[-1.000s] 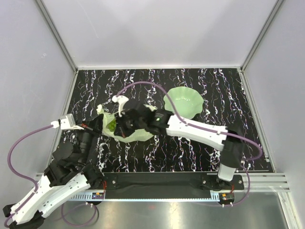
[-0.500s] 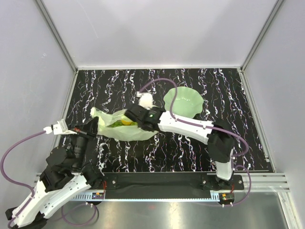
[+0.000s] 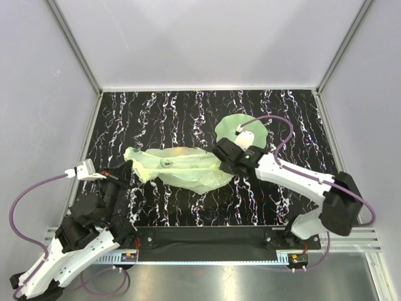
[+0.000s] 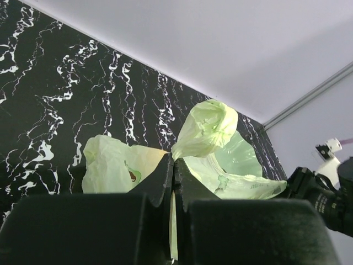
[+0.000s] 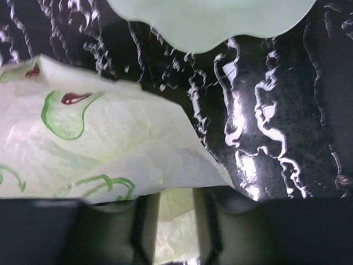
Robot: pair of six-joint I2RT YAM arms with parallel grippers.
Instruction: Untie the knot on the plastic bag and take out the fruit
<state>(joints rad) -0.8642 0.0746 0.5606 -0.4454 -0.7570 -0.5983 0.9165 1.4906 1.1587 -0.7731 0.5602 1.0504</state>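
Observation:
The pale yellow-green plastic bag lies stretched out flat between my two grippers. My left gripper is shut on the bag's left end; in the left wrist view a thin strip of film runs between the closed jaws. My right gripper is partly open at the bag's right end, with film between the jaws in the right wrist view. A bunched lump of bag rises above the left jaws; I cannot tell if it is the knot. The fruit is hidden.
The green wavy-edged dish sits just behind the right wrist, partly covered by it, and shows at the top of the right wrist view. Grey walls enclose the black marbled table on three sides.
My right gripper has pulled its end of the bag rightward toward the dish, stretching the bag out long. The green and orange fruit seen in the bag earlier no longer shows.

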